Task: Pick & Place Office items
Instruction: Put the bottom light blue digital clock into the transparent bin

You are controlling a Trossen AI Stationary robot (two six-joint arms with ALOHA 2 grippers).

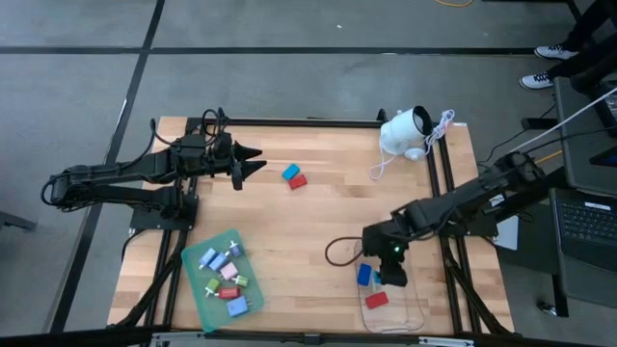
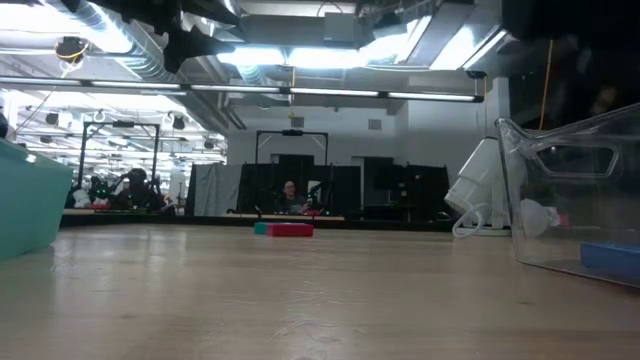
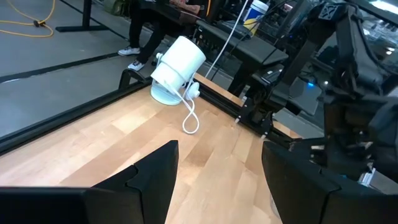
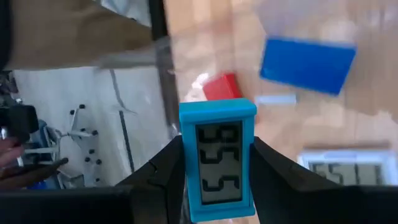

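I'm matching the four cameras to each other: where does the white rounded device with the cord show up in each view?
High view: the white device sits by the table's top right corner.
Low view: right of centre, just left of the clear tray.
Left wrist view: upper middle.
Right wrist view: not in it; the right tool grips a light blue clock.
Shared landmark: its looped cord.

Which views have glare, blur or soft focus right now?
Low view: ceiling lights blow out bright, the clear tray close to the lens looks soft, the red piece is small and far. Right wrist view: the teal piece between the right gripper fingers is sharp, the blue piece and red piece behind blur. High view: even light, no glare.
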